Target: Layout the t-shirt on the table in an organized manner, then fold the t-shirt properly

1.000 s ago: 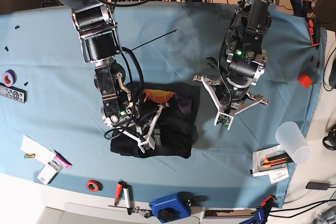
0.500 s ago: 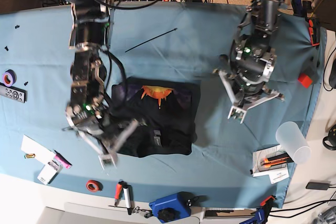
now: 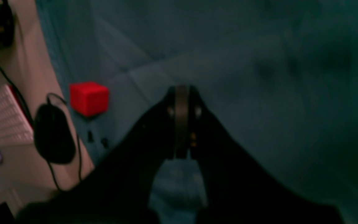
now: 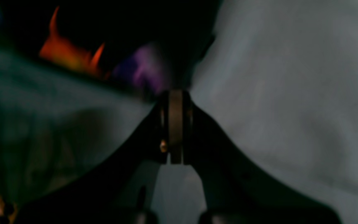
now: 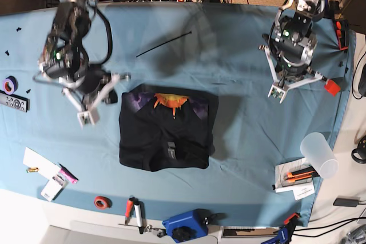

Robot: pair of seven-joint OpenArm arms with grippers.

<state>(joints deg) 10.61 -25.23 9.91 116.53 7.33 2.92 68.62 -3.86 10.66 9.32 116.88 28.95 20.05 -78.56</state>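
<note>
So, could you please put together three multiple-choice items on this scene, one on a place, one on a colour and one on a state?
1. Where does the t-shirt lie?
A. folded at mid-table, between the arms
B. hanging off the table's edge
C. held up in a gripper

2. What colour is the cube near the table edge?
A. green
B. red
C. white

3. How do the left gripper and right gripper stand?
A. both wide open
B. both shut on the shirt
C. both shut, holding nothing

Answers: 1 A, the base view shows it as a compact rectangle; 2 B, the left wrist view shows it red; 3 C, the fingertips meet over bare cloth.
</note>
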